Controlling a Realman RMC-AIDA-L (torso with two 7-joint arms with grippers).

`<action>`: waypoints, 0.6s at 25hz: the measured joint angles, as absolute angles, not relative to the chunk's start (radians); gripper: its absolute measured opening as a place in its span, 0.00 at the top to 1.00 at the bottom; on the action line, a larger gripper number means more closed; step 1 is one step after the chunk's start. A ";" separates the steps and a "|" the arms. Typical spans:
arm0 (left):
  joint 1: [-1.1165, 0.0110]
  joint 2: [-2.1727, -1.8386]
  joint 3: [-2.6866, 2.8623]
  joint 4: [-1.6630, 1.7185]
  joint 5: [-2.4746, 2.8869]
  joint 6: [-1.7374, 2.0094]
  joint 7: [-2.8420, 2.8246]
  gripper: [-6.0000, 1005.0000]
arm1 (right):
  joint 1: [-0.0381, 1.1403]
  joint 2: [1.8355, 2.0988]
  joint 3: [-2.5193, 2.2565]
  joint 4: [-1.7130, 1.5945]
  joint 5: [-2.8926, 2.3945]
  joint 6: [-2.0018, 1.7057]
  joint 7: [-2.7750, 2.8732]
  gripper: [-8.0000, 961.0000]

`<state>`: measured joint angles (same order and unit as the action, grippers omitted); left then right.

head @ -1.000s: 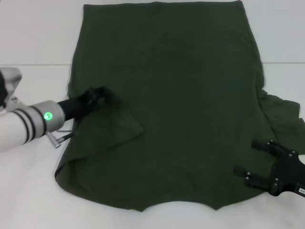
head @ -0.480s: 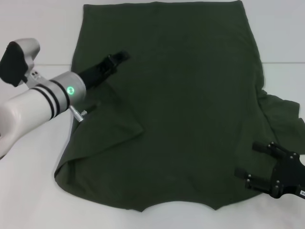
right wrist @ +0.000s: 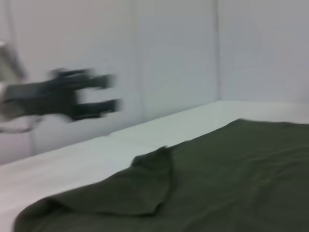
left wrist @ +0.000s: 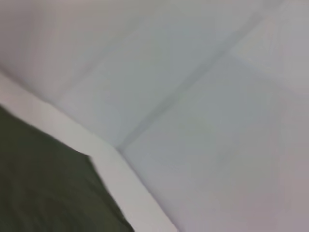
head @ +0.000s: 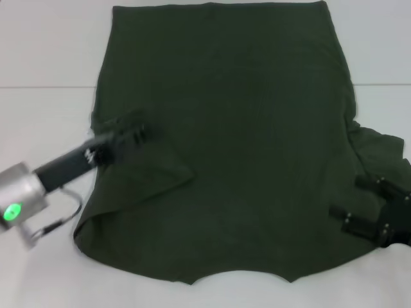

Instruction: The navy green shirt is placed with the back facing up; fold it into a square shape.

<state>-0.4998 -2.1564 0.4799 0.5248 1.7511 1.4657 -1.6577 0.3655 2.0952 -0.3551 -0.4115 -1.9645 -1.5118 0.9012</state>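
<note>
white table (head: 45, 58) | navy green shirt (head: 244, 128) flat | left sleeve (head: 144, 173) folded in

A white table (head: 45, 45) carries everything, a faint seam line running across its surface on both sides. The navy green shirt (head: 244, 128) lies flat on it, covering most of the middle, its plain back up. Its left sleeve is folded inward onto the body, while the right sleeve spreads out rumpled on the table near the right edge.
</note>
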 joint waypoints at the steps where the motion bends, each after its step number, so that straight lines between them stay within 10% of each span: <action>1: -0.470 -2.155 0.482 0.561 1.788 1.535 -1.628 0.35 | 0.368 2.094 -0.336 -0.414 -1.964 -1.512 0.922 0.01; 15: -0.370 -2.162 0.478 0.716 2.121 1.760 -1.243 0.20 | 0.411 2.056 -0.355 -1.028 -2.264 -1.468 1.993 0.01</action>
<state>-0.3696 -2.1617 0.4775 0.7164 2.1214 1.7595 -1.2429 0.4105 2.0560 -0.3546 -1.0278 -2.2643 -1.4683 1.9930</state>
